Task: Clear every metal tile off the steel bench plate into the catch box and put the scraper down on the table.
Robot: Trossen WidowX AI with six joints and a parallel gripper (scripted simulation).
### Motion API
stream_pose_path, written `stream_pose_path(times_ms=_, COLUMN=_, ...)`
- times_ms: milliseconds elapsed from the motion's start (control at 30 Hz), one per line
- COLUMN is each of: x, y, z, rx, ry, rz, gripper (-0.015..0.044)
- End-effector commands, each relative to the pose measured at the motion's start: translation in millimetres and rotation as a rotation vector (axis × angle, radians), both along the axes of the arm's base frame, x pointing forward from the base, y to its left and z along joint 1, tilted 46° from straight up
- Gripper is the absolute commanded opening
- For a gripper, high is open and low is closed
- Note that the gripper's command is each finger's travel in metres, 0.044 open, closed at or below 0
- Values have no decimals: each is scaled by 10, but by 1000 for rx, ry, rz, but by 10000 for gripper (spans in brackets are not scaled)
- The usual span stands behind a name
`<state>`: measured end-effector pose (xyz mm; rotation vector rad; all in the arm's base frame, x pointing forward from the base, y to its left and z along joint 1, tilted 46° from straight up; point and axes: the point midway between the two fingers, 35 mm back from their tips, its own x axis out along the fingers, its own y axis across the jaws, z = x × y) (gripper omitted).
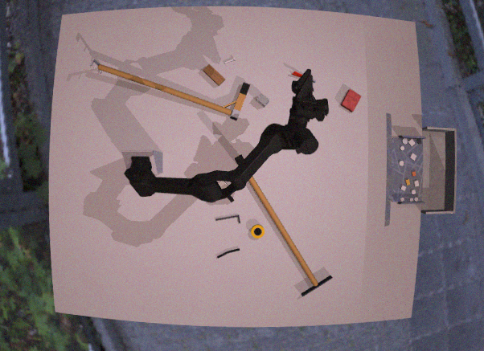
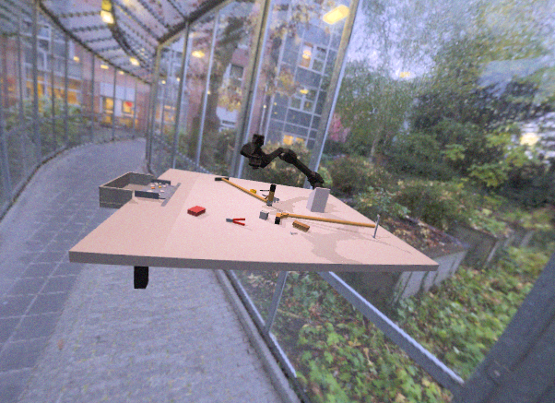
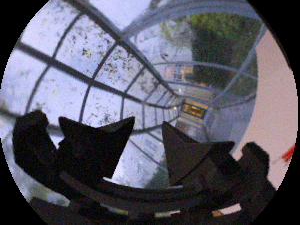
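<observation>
The long scraper (image 1: 281, 229) (image 2: 239, 187) lies flat on the table, a wooden handle with a black blade (image 1: 317, 286) at its near-right end; my arm crosses over its other end. The steel bench plate (image 1: 395, 170) (image 2: 171, 189) sits at the right table edge with several white and orange tiles (image 1: 413, 157) (image 2: 157, 185) on it. The catch box (image 1: 450, 169) (image 2: 115, 195) adjoins its far side. My gripper (image 1: 307, 73) (image 2: 256, 140) (image 3: 148, 121) is raised high above the table, over the red pliers. Its fingers are half closed with a clear gap and nothing between them.
A second long wooden tool (image 1: 161, 88) (image 2: 332, 220) with a yellow-black head lies at the back left. Red pliers (image 1: 297, 73) (image 2: 236, 221), a red block (image 1: 350, 99) (image 2: 195, 210), a brown block (image 1: 214, 75), a grey cube (image 1: 261, 100), a yellow ring (image 1: 257, 231) and a hex key (image 1: 229, 218) are scattered about.
</observation>
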<state>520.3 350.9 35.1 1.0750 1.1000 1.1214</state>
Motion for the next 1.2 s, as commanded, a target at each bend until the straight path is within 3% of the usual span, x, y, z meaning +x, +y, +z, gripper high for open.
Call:
stream_pose_path(times_ms=0, x=16, y=9, z=-64, rx=-39, ry=-49, rz=-26, gripper=99)
stream_pose_path(times_ms=133, x=28, y=26, z=-120, rx=-82, ry=-104, rz=-45, gripper=0)
stream_pose_path(times_ms=1167, x=-59, y=0, z=-629, rx=-524, ry=-531, rz=-19, gripper=0)
